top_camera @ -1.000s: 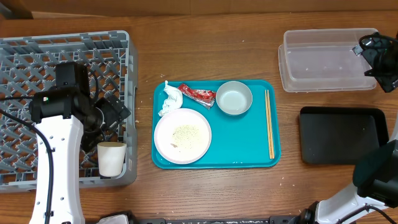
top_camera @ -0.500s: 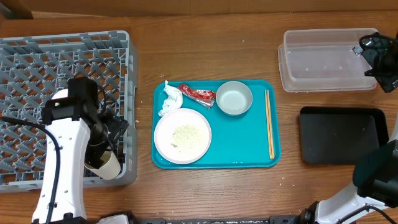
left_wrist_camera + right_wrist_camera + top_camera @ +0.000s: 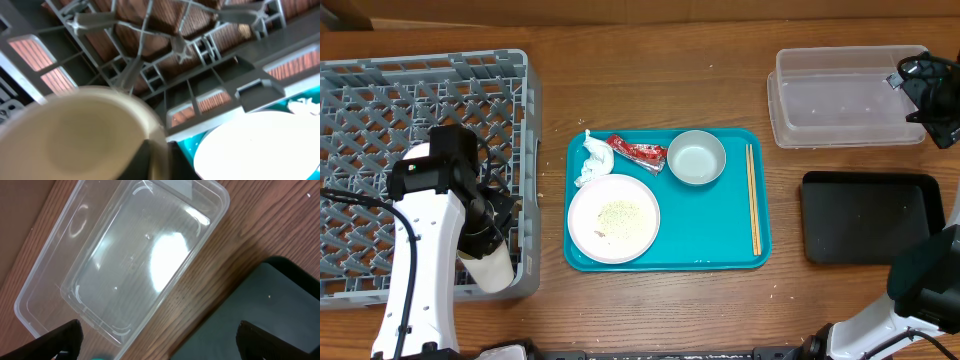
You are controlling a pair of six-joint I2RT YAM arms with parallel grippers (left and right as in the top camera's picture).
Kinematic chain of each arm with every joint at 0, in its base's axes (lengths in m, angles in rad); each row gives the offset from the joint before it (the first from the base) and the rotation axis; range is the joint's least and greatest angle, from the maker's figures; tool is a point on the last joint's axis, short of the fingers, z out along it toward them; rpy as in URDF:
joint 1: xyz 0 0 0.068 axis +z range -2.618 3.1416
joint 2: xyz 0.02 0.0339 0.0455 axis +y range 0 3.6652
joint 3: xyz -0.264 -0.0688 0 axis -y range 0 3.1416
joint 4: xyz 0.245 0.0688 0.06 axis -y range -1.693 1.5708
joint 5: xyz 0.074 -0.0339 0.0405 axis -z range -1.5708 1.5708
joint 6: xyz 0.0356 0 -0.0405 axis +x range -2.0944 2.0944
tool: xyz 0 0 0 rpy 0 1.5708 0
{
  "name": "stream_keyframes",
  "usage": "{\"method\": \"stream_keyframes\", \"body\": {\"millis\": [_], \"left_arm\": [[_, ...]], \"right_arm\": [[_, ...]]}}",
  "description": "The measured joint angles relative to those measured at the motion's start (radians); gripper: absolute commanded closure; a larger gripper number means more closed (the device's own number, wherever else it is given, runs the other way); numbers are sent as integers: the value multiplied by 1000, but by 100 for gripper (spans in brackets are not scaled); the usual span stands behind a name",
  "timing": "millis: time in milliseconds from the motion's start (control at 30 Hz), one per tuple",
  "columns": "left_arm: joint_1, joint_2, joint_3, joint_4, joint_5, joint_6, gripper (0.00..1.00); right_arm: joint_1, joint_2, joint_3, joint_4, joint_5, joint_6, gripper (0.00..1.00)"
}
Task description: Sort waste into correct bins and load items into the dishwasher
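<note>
the small white cup (image 3: 490,268) lies directly beneath the left pincer (image 3: 483,238), in the near right corner of the large grey lattice dish rack (image 3: 380,90), tilted with its mouth toward the wrist camera. a dark finger (image 3: 152,162) shows at the cup's rim, but i cannot tell whether the pincer is clamped on the wall or only beside it.

if it has only the thin rim, the cup could twist out and roll against the rack wall, or end up on its side rather than seated.

the overhead view places the cup in the rack but the arm hides the fingers. the left wrist view shows the rim close up, and the large round white plate (image 3: 260,145) just past the rack wall.

the right pincer (image 3: 160,347) gapes wide and empty, with the clear rectangular plastic tub (image 3: 135,255) just ahead and the shallow black tray (image 3: 270,310) beside it.
</note>
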Motion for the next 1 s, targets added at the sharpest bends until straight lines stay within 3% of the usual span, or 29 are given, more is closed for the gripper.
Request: {"method": "stream_keyframes", "body": {"millis": [367,567,733,1000], "left_arm": [[2,0,34,-27,-27,13,96],[2,1,207,-4,-5,72,96],[2,1,347,138,0,158,96],[2,6,361,522,14,389,96]], "right_arm": [[0,0,0,0,0,0,0],[0,0,0,-1,0,0,1],[0,0,0,0,0,0,0],[0,0,0,0,0,0,0]]}}
